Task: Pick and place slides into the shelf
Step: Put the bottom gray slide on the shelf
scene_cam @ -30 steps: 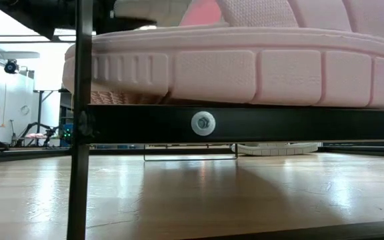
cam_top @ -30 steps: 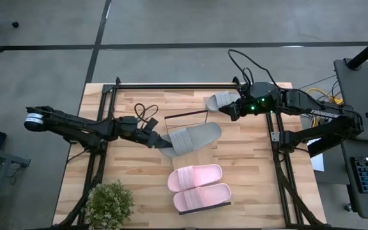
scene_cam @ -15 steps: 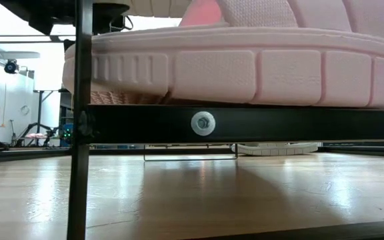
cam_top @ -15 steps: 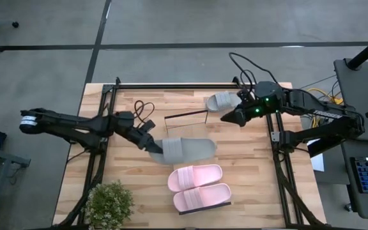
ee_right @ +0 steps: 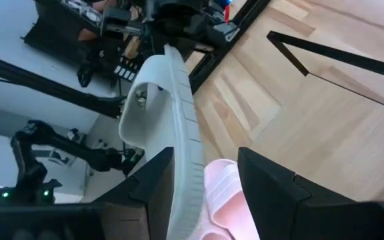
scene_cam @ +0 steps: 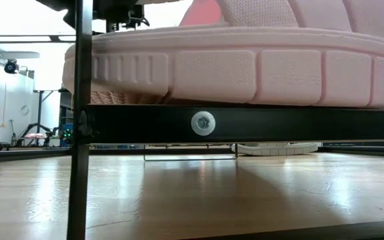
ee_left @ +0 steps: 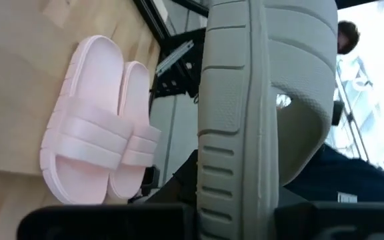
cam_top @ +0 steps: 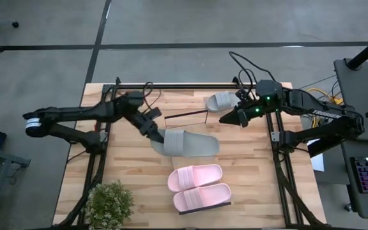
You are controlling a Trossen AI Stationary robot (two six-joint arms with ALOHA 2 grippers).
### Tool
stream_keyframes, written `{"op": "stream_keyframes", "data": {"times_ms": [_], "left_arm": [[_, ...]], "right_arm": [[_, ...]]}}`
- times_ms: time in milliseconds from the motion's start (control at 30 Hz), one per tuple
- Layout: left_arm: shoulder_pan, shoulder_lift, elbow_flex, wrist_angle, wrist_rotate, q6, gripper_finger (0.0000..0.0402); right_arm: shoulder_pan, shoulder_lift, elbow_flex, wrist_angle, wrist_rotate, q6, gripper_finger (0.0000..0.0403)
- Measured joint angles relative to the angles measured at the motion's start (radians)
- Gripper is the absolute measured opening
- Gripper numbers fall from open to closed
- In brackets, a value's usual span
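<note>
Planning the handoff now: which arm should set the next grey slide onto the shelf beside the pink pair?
Left. The left gripper is shut on a grey slide, just beyond the pink pair. The right gripper is open and empty, farther back near the other grey slide.

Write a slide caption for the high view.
Left pincer shut on a grey slide above the pink pair; right pincer open near the other grey slide.

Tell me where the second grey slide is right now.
In the high view, the second grey slide lies on the table's far right part, just left of the right gripper, apart from the slide the left gripper holds.
</note>
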Motion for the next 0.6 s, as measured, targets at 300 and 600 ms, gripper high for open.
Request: {"op": "stream_keyframes", "data": {"times_ms": [300, 600], "left_arm": [[0.024, 0.214, 0.256, -0.259, 0.182, 0.237, 0.0019], [0.025, 0.338, 0.443, -0.51, 0.217, 0.453, 0.0019]], "right_arm": [[0.0, 0.001, -0.006, -0.001, -0.061, 0.019, 0.016], [0.0, 0.001, -0.01, 0.0, -0.097, 0.037, 0.0164]]}}
